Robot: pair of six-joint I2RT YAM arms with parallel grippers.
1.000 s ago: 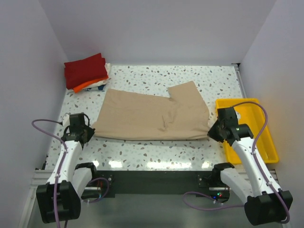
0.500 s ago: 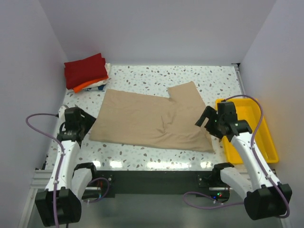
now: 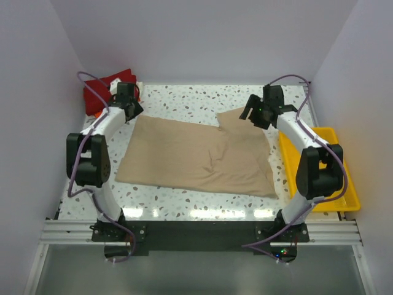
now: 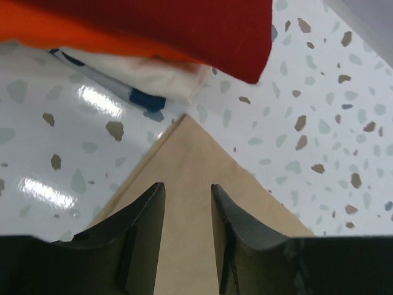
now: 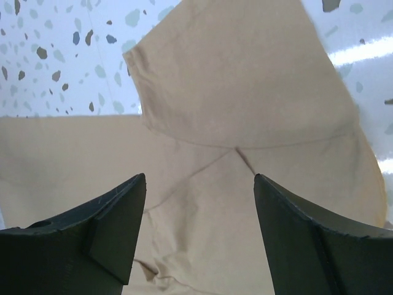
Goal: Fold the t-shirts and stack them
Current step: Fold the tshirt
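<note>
A tan t-shirt (image 3: 196,155) lies spread flat mid-table, one sleeve (image 3: 238,120) pointing to the far right. My left gripper (image 3: 134,113) hovers over its far-left corner (image 4: 184,160); the jaws stand partly open, with the cloth lying flat below them and nothing pinched. My right gripper (image 3: 250,115) hangs wide open above the sleeve (image 5: 233,80) and holds nothing. Folded t-shirts are stacked at the far left, dark red (image 4: 184,24) on orange (image 4: 55,34) on white (image 4: 144,74). The left arm partly hides that stack (image 3: 101,92) in the top view.
A yellow tray (image 3: 334,166) sits along the right edge, beside the right arm's lower links. White walls close in the far side and both flanks of the speckled table (image 3: 184,101). The arm bases stand at the near edge.
Both arms have swung from the shirt's near corners to its far edge. Both grippers have opened and let go; the near hem now lies flat on the table.
</note>
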